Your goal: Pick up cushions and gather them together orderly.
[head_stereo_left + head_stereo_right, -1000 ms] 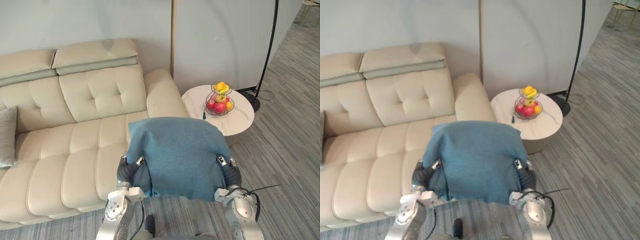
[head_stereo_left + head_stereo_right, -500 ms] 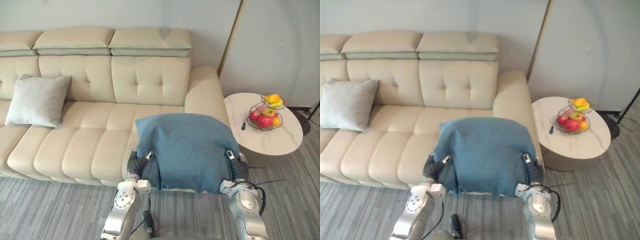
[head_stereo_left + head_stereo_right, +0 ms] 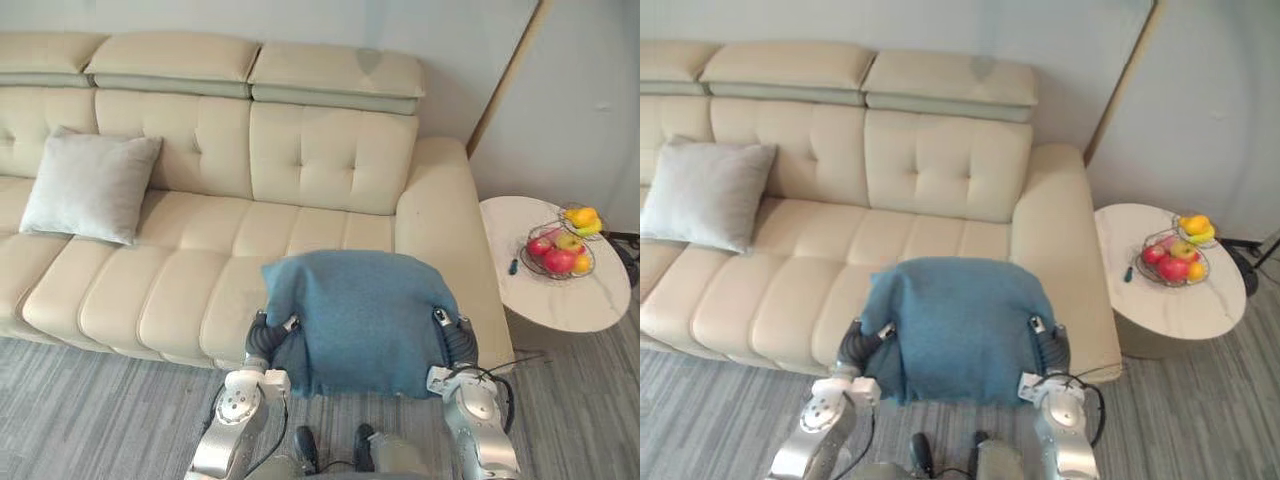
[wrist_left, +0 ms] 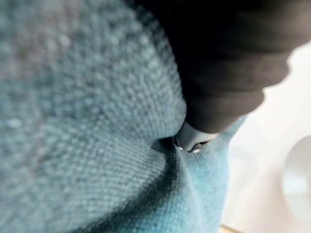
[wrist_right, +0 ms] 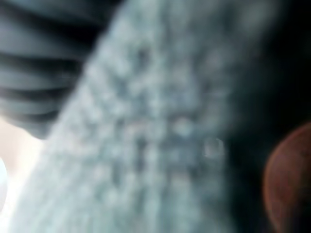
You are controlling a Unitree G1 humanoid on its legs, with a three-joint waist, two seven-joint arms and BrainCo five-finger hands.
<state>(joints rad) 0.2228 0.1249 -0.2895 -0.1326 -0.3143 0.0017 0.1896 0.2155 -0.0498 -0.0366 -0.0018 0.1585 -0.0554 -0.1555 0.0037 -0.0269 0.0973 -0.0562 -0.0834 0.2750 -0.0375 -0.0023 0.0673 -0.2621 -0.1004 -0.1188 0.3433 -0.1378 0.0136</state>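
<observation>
Blue knitted cushion (image 3: 365, 320) up, upright before the sofa (image 3: 180, 290); grey cushion (image 3: 90, 187) leans on its backrest, well apart.

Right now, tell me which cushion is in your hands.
The blue knitted cushion, held between the left hand and right hand; the grey square cushion rests on the cream leather sofa.

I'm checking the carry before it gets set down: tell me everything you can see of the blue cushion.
The blue cushion is a squarish, plump pillow in teal fabric with a coarse woven look and rounded top corners. It is held off the floor between the left hand and the right hand, one at each lower side, with its broad face up towards the head camera. It hangs before the right end of the cream sofa; whether it touches the seat cannot be told.
</observation>
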